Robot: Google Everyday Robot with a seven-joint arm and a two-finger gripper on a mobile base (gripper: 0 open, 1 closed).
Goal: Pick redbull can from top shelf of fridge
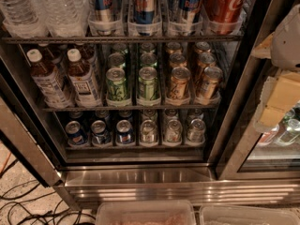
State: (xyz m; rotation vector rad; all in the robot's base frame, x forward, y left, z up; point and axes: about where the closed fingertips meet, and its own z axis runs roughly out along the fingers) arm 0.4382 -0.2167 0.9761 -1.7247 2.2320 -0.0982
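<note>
Redbull can (pixel 144 3) — slim, blue-and-silver — on top shelf (pixel 122 39); gripper (pixel 280 102) far right.

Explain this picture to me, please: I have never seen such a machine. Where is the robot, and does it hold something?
This is the view of the robot's one camera; where it is mounted is not known. It looks into a drinks fridge. The grey and yellowish part at the right edge seems to be the gripper, to the right of the shelves; no can is seen in it. On the top shelf stand water bottles, three redbull cans and a red Coca-Cola can. Below are labelled bottles and green cans, and lower still small cans.
</note>
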